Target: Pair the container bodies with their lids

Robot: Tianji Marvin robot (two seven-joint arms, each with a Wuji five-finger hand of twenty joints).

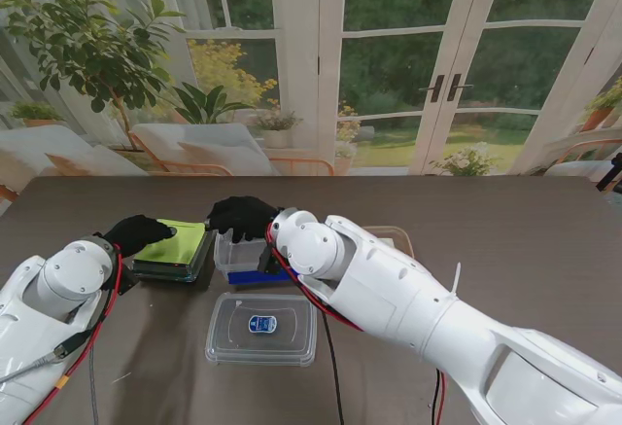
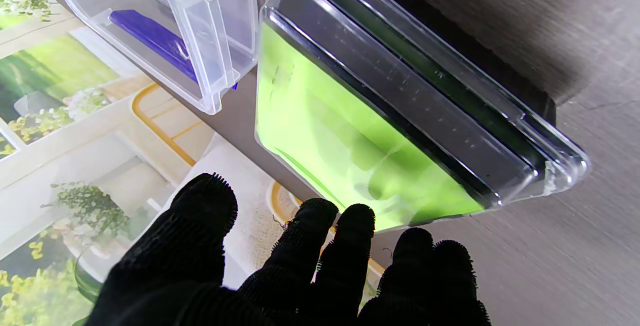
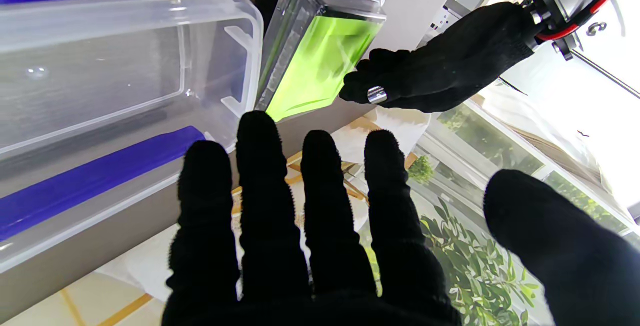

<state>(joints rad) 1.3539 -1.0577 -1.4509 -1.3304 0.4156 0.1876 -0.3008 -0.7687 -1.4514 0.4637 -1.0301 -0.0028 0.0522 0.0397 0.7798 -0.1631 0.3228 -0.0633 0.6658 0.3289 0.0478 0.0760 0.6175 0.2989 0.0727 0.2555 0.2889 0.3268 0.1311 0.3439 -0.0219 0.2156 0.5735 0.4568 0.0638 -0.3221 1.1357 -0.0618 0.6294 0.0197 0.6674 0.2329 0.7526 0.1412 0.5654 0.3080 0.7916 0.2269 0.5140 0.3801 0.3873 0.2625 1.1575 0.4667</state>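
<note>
On the table (image 1: 544,240), three containers sit near its middle. The lidded container (image 1: 175,250) lies to the left. Just beside it, to the right, stands the open container body (image 1: 238,255). The flat lidded container (image 1: 260,328) lies nearer to me than the open body, apart from it. A fourth lid (image 1: 394,238) lies right of the open body, largely hidden behind the right arm.
</note>
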